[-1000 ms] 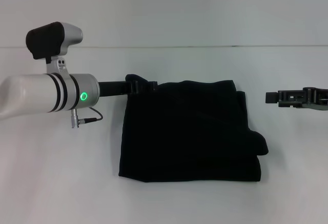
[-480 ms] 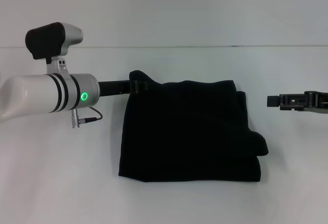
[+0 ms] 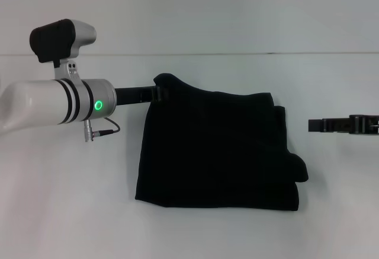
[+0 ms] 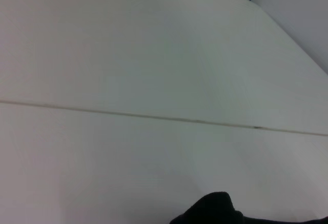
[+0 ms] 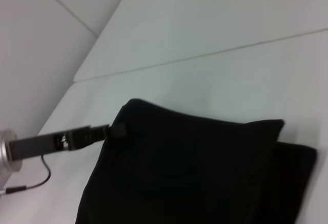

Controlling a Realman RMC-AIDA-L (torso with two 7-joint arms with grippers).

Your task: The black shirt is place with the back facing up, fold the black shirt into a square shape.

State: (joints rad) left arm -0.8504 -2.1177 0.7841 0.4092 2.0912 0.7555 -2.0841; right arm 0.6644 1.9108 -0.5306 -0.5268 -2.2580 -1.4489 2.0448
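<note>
The black shirt (image 3: 219, 152) lies folded into a rough rectangle in the middle of the white table, plain black side up; no letters show. My left gripper (image 3: 161, 91) is shut on the shirt's far left corner and holds it raised in a small peak. The right wrist view also shows the shirt (image 5: 195, 172) with the left gripper (image 5: 115, 130) pinching that corner. A tip of the shirt (image 4: 215, 211) shows in the left wrist view. My right gripper (image 3: 312, 125) hangs apart from the shirt, to the right of its right edge, holding nothing.
The white table (image 3: 71, 200) runs back to a seam (image 3: 266, 53) at the pale wall. A sleeve bulge (image 3: 299, 167) sticks out at the shirt's right edge. A cable (image 3: 106, 130) hangs under my left wrist.
My left gripper has lifted the shirt's far left corner higher and slightly rightward, forming a taller peak. The right gripper has shifted slightly lower in the view.
</note>
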